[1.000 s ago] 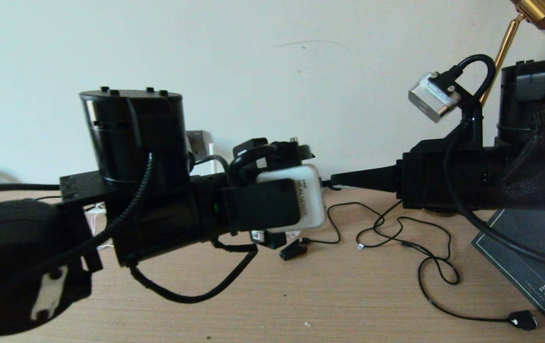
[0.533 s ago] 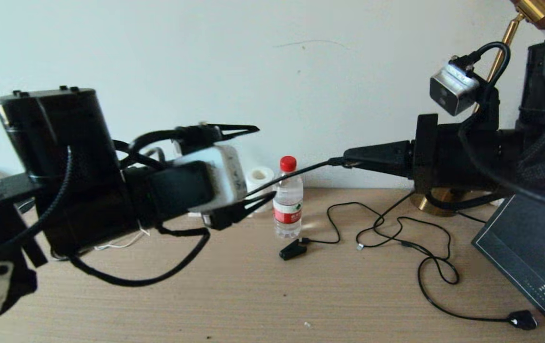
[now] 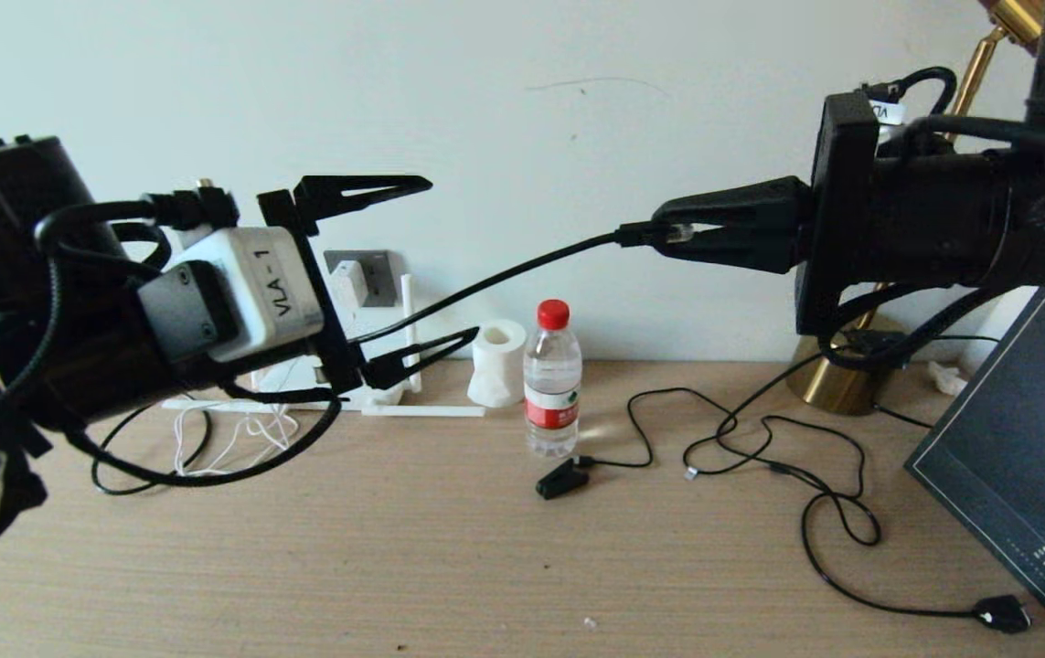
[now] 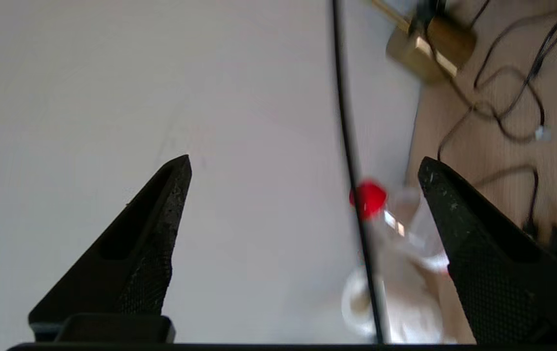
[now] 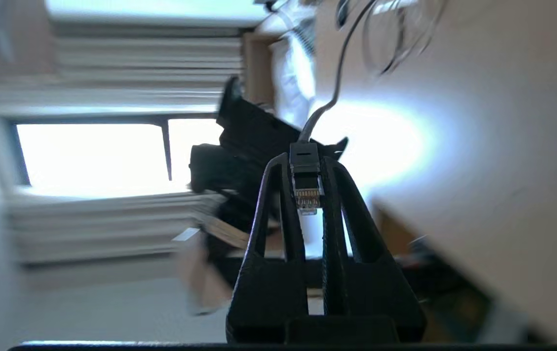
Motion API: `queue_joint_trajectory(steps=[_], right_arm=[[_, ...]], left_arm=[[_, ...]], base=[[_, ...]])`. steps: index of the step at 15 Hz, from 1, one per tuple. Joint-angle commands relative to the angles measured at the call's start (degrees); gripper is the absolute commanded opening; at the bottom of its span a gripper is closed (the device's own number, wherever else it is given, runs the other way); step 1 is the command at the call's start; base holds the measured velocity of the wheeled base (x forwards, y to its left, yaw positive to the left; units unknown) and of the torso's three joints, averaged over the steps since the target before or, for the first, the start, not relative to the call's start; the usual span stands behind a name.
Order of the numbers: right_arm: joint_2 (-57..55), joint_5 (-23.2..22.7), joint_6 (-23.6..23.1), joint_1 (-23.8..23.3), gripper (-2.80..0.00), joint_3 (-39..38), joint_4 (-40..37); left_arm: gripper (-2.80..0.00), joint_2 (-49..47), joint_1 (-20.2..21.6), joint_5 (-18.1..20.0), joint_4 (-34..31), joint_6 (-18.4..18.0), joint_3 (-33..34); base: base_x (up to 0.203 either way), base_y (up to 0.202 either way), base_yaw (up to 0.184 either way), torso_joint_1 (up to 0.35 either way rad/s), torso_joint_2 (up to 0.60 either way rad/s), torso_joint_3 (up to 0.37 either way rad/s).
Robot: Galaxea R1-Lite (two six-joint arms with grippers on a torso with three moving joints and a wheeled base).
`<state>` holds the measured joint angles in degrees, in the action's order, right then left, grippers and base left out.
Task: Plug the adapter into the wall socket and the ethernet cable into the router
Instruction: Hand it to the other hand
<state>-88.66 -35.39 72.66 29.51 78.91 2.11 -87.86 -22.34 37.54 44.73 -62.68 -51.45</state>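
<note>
My right gripper (image 3: 659, 234) is raised at mid-right and shut on the clear-tipped connector (image 5: 306, 187) of the ethernet cable (image 3: 495, 274). The black cable sags left from it and passes behind the palm of my left gripper (image 3: 453, 258). That gripper hangs open and empty in front of the wall, with the cable (image 4: 351, 161) crossing between its fingers. Behind it the dark grey wall socket (image 3: 381, 274) carries the white adapter (image 3: 350, 281) on its face. The white router (image 3: 303, 375) is mostly hidden below; one antenna (image 3: 407, 315) stands upright.
A red-capped water bottle (image 3: 551, 384) and a white paper roll (image 3: 499, 366) stand by the wall. A small black clip plug (image 3: 563, 477) and thin black cords (image 3: 760, 448) lie mid-table. A brass lamp base (image 3: 837, 384) and a dark board (image 3: 1025, 493) are at the right.
Both arms have risen. The left gripper swung up and to the left, uncovering the socket, router and bottle. The right gripper lifted the cable's connector higher.
</note>
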Motion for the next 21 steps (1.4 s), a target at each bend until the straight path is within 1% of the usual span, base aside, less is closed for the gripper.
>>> queue_joint_trajectory(steps=[1, 2, 3, 5, 7, 9, 11, 12, 13, 15, 16, 19, 21], right_arm=[[-1.81, -2.23, 6.84, 0.02, -2.80, 2.93, -0.64], [-2.32, -3.33, 8.73, 0.00, -2.80, 3.71, -1.07], [-2.76, -3.96, 9.29, 0.02, -2.80, 4.18, -2.14], [-3.87, -4.16, 9.38, 0.02, -2.80, 4.25, -2.60], [-5.03, -4.67, 9.43, 0.02, -2.80, 4.06, -2.64], [-5.46, -7.89, 9.47, -0.07, -2.80, 3.77, -2.79], [-5.47, -10.14, 9.52, -0.25, -2.80, 3.89, -3.26], [-5.56, -10.57, 10.14, -0.27, -2.80, 4.06, -3.26], [-5.74, -11.00, 11.89, -0.41, -2.80, 4.30, -3.09], [-7.17, -14.67, 13.50, -1.77, -2.80, 5.48, -2.98], [-8.02, -16.78, 13.63, -2.30, -2.80, 5.98, -2.99], [-11.02, -17.59, 14.53, -2.43, -2.80, 9.99, -2.99], [-12.23, -18.68, 15.70, -2.78, -2.80, 12.73, -3.07]], left_arm=[[0.00, -1.93, -3.10, 0.68, 3.69, -0.74, 0.28], [0.00, -2.34, -4.30, 1.60, 5.31, -0.77, 0.61], [0.00, -2.47, -5.33, 2.44, 5.80, -0.82, 0.64], [0.00, -2.74, -7.41, 2.53, 5.92, -0.94, -0.15], [0.00, -3.96, -8.20, 2.54, 7.36, -2.04, -0.81], [0.00, -5.66, -9.24, 2.62, 9.39, -2.46, -0.65], [0.00, -7.27, -9.38, 2.61, 9.49, -3.46, -2.51], [0.00, -7.94, -9.38, 2.65, 9.50, -3.99, -3.38], [0.00, -8.42, -9.39, 2.74, 9.58, -4.41, -3.66], [0.00, -8.91, -9.39, 3.02, 9.94, -4.47, -3.66], [0.00, -8.99, -9.33, 4.20, 10.36, -4.46, -3.58], [0.00, -9.03, -8.47, 8.30, 10.88, -4.43, -3.61], [0.00, -9.26, -8.42, 8.68, 12.82, -4.30, -3.75]], base=[[0.000, 0.000, 0.000, 0.000, 0.00, 0.000], [0.000, 0.000, 0.000, 0.000, 0.00, 0.000], [0.000, 0.000, 0.000, 0.000, 0.00, 0.000], [0.000, 0.000, 0.000, 0.000, 0.00, 0.000], [0.000, 0.000, 0.000, 0.000, 0.00, 0.000], [0.000, 0.000, 0.000, 0.000, 0.00, 0.000], [0.000, 0.000, 0.000, 0.000, 0.00, 0.000], [0.000, 0.000, 0.000, 0.000, 0.00, 0.000], [0.000, 0.000, 0.000, 0.000, 0.00, 0.000], [0.000, 0.000, 0.000, 0.000, 0.00, 0.000], [0.000, 0.000, 0.000, 0.000, 0.00, 0.000], [0.000, 0.000, 0.000, 0.000, 0.00, 0.000], [0.000, 0.000, 0.000, 0.000, 0.00, 0.000]])
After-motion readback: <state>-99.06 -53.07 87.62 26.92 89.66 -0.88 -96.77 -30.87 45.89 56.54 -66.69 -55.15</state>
